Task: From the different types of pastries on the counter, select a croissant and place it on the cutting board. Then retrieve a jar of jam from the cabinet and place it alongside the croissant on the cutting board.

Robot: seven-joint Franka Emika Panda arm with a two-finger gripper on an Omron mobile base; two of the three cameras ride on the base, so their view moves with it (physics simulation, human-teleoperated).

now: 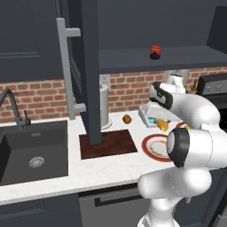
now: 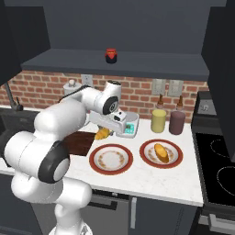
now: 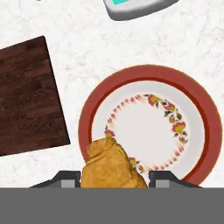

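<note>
The gripper (image 3: 114, 177) is clamped on the croissant (image 3: 111, 166), its dark tips either side of the pastry's middle, held above the near rim of the red-rimmed plate (image 3: 205, 131). It looks light, soft and flaky, so a gentle hold across the thick centre suits it; the thin ends could break. The cutting board (image 3: 30, 96) lies just beside the plate, toward the counter's (image 1: 111, 170) sink side.

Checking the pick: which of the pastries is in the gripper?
The croissant, curved and golden, is shut between the gripper fingers; the oval pastry lies on a plate, the brown ball on the counter.
</note>
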